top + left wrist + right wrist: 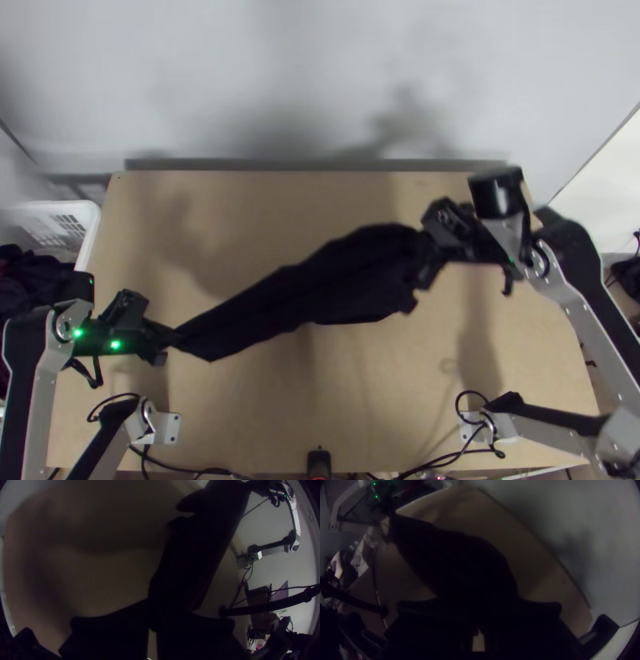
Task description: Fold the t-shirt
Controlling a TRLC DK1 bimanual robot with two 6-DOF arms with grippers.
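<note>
A light wooden table (264, 424) spreads below me, a pale grey wall (200, 72) beyond its far edge and a white plastic basket (94, 214) on the left. My left gripper (163, 339) is low and near that side, my right (426, 260) farther out; each pinches an end of the black cloth t-shirt (320, 292), slung bunched over the table, narrow at my left, fuller at my right.
</note>
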